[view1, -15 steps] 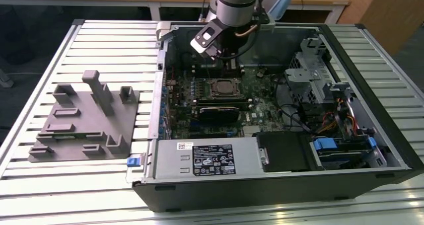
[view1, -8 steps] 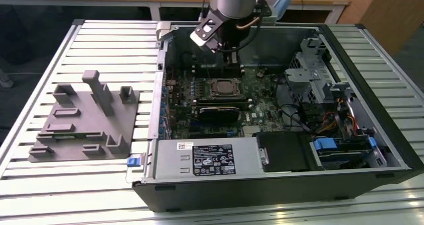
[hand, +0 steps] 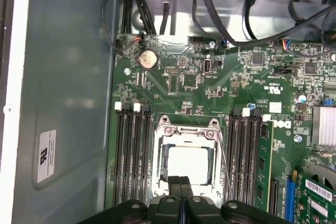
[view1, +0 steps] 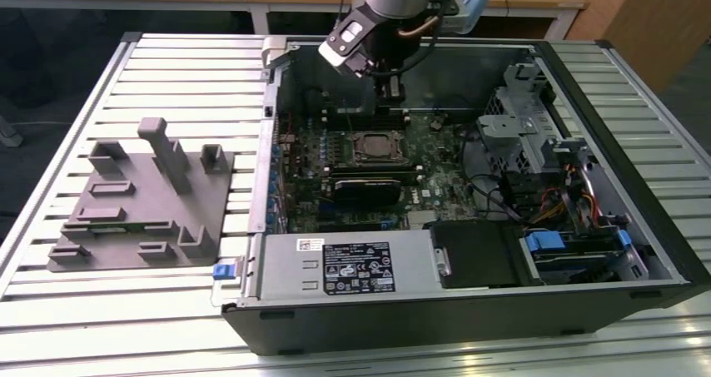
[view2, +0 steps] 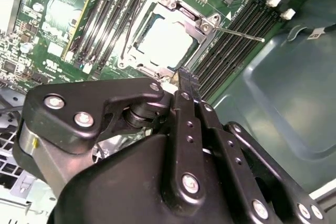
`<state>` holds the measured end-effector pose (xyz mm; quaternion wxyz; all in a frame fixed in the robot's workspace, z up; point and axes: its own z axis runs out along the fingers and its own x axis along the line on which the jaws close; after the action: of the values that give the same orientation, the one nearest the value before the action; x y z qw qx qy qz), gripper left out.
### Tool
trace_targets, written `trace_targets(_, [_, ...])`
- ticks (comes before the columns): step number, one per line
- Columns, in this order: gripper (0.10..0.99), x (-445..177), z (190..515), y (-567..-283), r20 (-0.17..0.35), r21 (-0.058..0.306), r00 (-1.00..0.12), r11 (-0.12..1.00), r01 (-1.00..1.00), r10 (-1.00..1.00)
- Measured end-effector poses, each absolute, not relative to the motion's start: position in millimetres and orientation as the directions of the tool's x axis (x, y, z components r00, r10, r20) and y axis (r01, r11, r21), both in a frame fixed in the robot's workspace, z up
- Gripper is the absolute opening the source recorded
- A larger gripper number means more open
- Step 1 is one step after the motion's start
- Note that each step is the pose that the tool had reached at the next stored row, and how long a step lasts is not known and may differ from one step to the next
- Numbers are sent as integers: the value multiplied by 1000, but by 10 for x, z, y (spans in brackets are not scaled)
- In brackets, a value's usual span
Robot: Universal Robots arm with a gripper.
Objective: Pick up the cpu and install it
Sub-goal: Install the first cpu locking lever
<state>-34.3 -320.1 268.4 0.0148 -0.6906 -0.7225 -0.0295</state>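
Computer case [view1: 333,335], lying open on its side, sits beneath the arm. A grey tray [view1: 122,219] lies well off to one side of the tool, outside the case. Directly under the tool is the green motherboard [hand: 173,85].

The gripper [view1: 389,94] points straight down, raised above the board in the exterior view. Both wrist views show its black fingers [hand: 176,190] pressed together into one narrow tip, with nothing held between them.

Below that tip is the square socket frame [hand: 163,129]. Inside it lies the cpu [hand: 189,162], its pale silver top facing up and the fingertips hanging over one edge of it. A thin metal lever [view2: 239,31] juts out beside the frame. The frame is not clamped down.

Judging from this, the chip is placed and the carrying step looks done. Any further move calls for a straight path clear of the frame and lever, with no sideways push on the chip.
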Motion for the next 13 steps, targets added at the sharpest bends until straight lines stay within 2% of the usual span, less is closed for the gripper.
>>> trace_targets(13, [106,-343,2679,-3201,62,22,-276,275,961,959])
